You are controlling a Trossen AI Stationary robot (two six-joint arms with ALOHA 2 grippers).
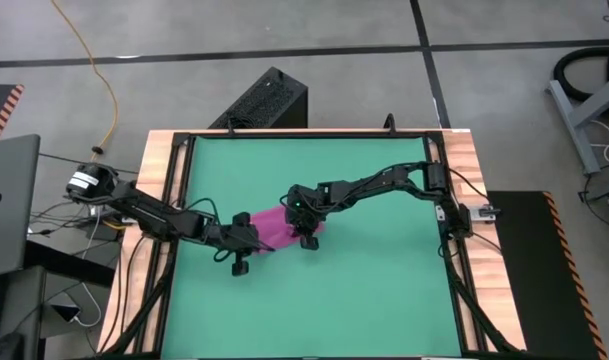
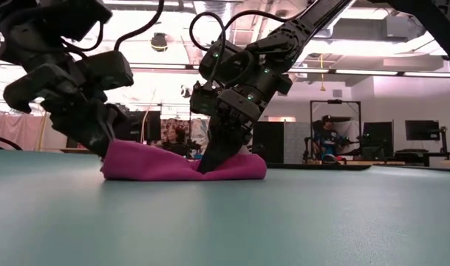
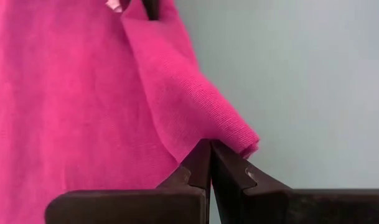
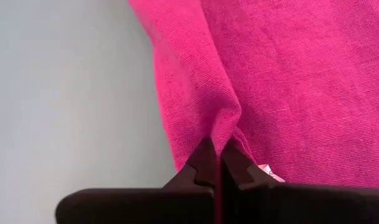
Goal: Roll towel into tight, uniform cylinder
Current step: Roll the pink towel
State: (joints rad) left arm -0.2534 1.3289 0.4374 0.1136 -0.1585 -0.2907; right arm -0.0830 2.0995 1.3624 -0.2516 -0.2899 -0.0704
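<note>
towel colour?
Magenta-pink, plain, no pattern. The towel shows best in the right wrist view.

towel (image 1: pixel 275 228): ends hid under both arms | white tag (image 3: pixel 114 5): partly hid behind right gripper finger | roll tightness: untellable

Right gripper (image 4: pixel 219 155) fingers pinch a fold of the towel (image 4: pixel 289 81).
</note>
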